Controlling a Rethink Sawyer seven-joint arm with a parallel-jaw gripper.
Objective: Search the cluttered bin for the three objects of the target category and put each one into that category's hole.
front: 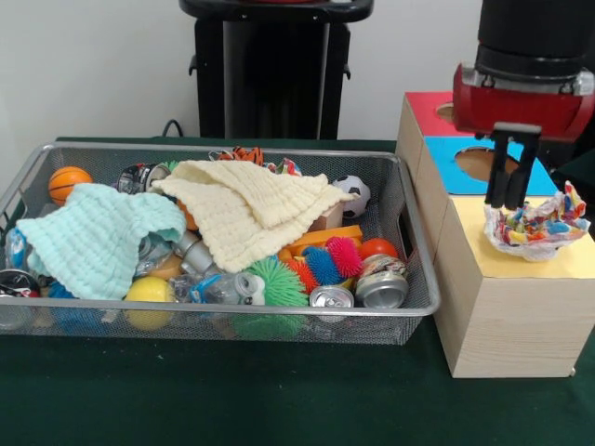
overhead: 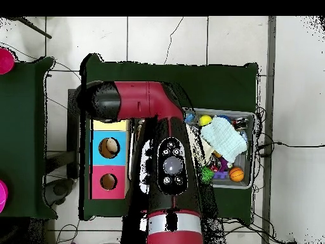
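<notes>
The wire-mesh bin (front: 223, 308) stands at the left, full of toys; in the overhead view it (overhead: 254, 136) shows right of the arm. One wad of clear confetti-print film (front: 539, 228) rests on the yellow-topped box (front: 483, 260), covering where its hole would be; the hole itself does not show. My gripper (front: 507, 204) hangs straight down over that box, with its tip at the wad's upper left rim. In the overhead view the arm hides the gripper and the wad. No other wad shows clearly in the bin.
A blue-topped box (front: 530, 153) and a red-topped box (front: 426, 110) stand behind the yellow one. A mint cloth (front: 98, 237) and a cream cloth (front: 251, 200) cover much of the bin, beside silver cans (front: 381, 288), spiky balls (front: 274, 279) and a small basketball (front: 67, 181).
</notes>
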